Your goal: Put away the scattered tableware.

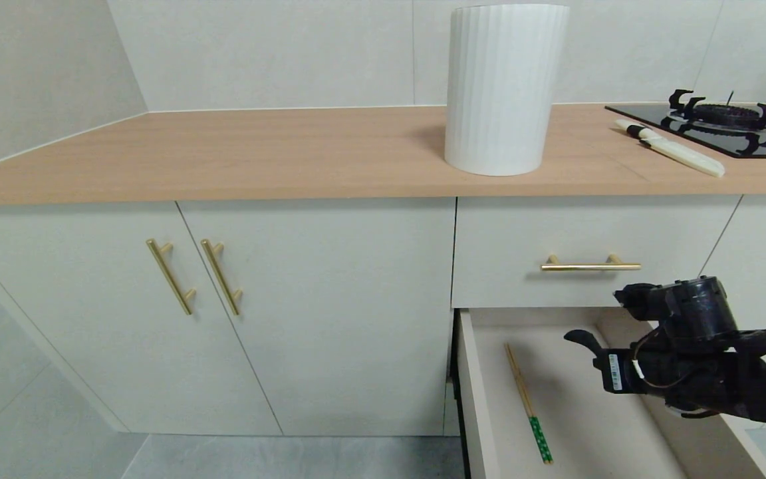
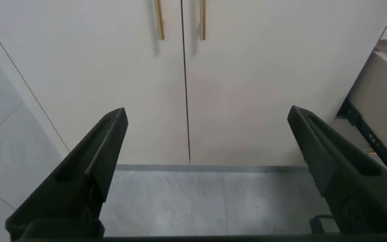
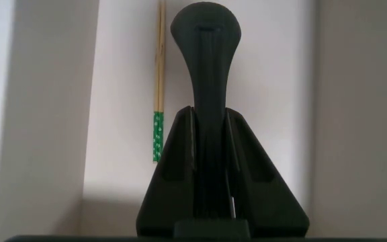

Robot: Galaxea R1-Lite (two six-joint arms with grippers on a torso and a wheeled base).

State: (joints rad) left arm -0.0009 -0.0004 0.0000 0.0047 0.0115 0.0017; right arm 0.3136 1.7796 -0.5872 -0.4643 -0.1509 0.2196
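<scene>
White ribbed cylinder [image 1: 506, 86], perhaps a vase, on wooden countertop [image 1: 223, 153], black hob [image 1: 722, 130] at right

Pair of wooden chopsticks [image 1: 528, 402] with green dotted ends, lying flat and side by side on the floor of the open drawer [image 1: 475, 392]. White knife [image 1: 672, 148], flat on the countertop [image 1: 290, 153], just beside the hob [image 1: 755, 136].

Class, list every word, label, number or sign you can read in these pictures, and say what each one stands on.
No text here can be read.
The white label on the right gripper: its print is too small to read.
The green ends of the chopsticks: pale dots, a pattern and not lettering.
</scene>
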